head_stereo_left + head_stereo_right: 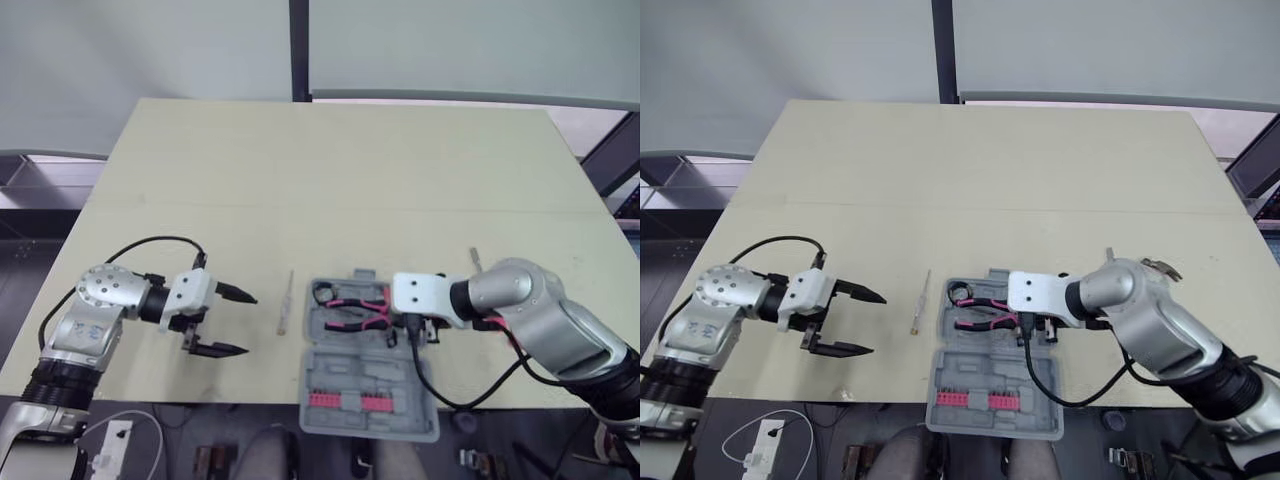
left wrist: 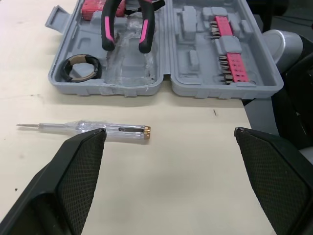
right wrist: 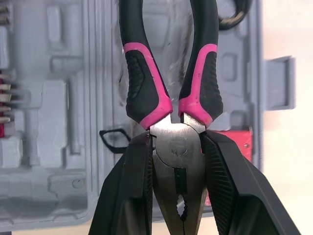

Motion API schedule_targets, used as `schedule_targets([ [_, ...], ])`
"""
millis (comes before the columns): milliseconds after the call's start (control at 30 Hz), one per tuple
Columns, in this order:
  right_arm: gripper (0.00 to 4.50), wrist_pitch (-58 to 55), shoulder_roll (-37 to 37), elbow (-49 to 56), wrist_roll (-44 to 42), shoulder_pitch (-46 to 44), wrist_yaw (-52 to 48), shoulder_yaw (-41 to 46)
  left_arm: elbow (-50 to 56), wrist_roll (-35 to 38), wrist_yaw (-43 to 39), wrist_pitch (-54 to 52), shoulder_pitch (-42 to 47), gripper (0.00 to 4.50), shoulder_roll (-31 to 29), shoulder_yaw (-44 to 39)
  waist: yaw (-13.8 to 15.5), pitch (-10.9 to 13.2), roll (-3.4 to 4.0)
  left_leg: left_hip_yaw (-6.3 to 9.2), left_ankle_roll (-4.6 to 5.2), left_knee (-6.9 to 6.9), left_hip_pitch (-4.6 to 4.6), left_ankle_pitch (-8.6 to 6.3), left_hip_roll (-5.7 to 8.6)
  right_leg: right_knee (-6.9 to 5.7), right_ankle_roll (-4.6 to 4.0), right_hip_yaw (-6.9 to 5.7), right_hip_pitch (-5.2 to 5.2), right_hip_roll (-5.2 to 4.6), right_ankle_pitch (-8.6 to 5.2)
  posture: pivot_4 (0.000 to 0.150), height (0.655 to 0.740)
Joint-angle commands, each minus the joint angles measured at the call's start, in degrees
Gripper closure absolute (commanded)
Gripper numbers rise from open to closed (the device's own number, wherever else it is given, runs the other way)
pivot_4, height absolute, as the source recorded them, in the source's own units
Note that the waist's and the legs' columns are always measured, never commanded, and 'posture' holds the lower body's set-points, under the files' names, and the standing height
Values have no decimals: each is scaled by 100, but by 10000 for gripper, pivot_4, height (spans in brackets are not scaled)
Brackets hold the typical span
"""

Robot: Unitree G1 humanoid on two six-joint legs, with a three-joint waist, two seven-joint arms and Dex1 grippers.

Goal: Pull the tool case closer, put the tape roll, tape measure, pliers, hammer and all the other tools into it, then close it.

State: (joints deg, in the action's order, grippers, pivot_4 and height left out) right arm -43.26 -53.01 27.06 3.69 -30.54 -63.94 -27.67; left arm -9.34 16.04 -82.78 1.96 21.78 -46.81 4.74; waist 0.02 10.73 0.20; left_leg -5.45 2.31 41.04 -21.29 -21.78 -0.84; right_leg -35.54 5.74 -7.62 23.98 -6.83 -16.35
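The grey tool case (image 1: 330,375) lies open at the table's front edge, with its lid half toward me. My right gripper (image 3: 176,142) is shut on the black-and-pink pliers (image 3: 171,88) at their pivot and holds them over the case's tray, handles pointing away from it. A tape roll (image 2: 80,68) sits in the tray's corner. A clear-handled screwdriver (image 1: 286,302) lies on the table just left of the case. My left gripper (image 1: 250,324) stands open left of the screwdriver, with nothing between its fingers.
Pink bit strips (image 2: 227,44) sit in the lid. A red item (image 3: 234,142) lies in the tray under the right gripper. The table (image 1: 330,170) stretches bare beyond the case. Cables trail from both wrists.
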Motion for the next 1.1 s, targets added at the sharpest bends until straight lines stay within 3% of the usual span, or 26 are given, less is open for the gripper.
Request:
schedule_targets([
  [33,35358,-82,74,184,271,-48,109,-222,-63,-41,-71,127,53,0,5,26,-10,0,0,-2,0,-1,0,0,0,0,0,0,0,0,0,1500,7400],
  [367,35358,-324,484,20,549,-387,43,-670,-521,-233,47,439,391,0,189,77,-16,0,0,-4,-1,0,1,0,-3,-2,0,2,2,8,0,1500,7400],
  [1100,35358,-270,1161,-654,809,-650,182,-932,-259,-354,241,304,566,0,218,93,-26,0,1,-6,-2,1,2,-1,-4,-5,0,3,3,11,0,1500,7400],
])
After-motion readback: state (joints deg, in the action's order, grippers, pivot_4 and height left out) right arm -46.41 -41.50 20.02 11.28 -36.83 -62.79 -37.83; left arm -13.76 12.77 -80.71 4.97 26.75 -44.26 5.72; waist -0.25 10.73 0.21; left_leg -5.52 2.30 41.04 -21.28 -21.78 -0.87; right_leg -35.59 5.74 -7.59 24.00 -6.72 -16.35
